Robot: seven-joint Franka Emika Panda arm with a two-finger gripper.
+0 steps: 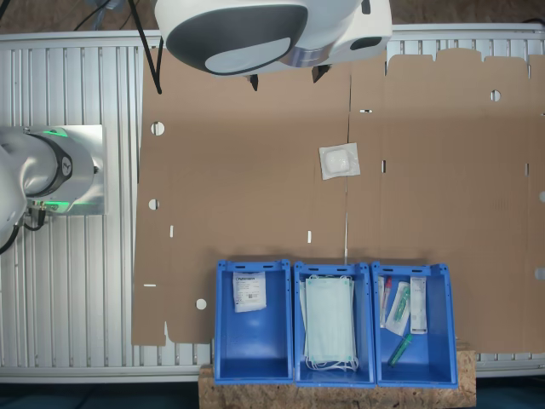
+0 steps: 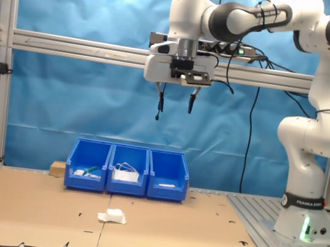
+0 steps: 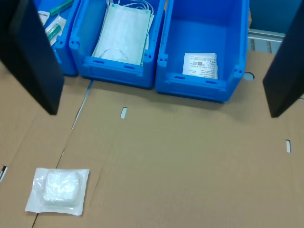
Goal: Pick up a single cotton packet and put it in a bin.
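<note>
Cotton packet (image 1: 340,160) first: we see it lying flat on the brown cardboard sheet (image 1: 255,187), out in the open and well apart from the three blue crates. It is nearly square, so we cannot give it a long axis; in the first exterior view its edges sit slightly turned against the cardboard's seams. In the wrist view the packet (image 3: 58,190) shows a round white pad under its clear cover, and in the second exterior view it (image 2: 112,216) lies in front of the crates.

We take the bin (image 1: 254,321) to be the crate at the first exterior view's left end of the row. It holds one flat white packet with print (image 1: 249,290). The middle crate (image 1: 334,324) holds pale green face masks (image 1: 329,320). The third crate (image 1: 414,324) holds tubes and long packets.

The hand (image 2: 174,106) hangs high above the cardboard in the second exterior view, its two dark fingers (image 2: 161,102) spread apart and gripping nothing.

The cardboard covers a ribbed aluminium table (image 1: 68,281). The arm's white base (image 2: 303,220) stands on it. Behind the table we see a blue backdrop (image 2: 61,108) and metal framing.

In the first exterior view the arm's body (image 1: 272,30) blocks part of the cardboard's far edge. The print on the flat packet is too small for us to read.
</note>
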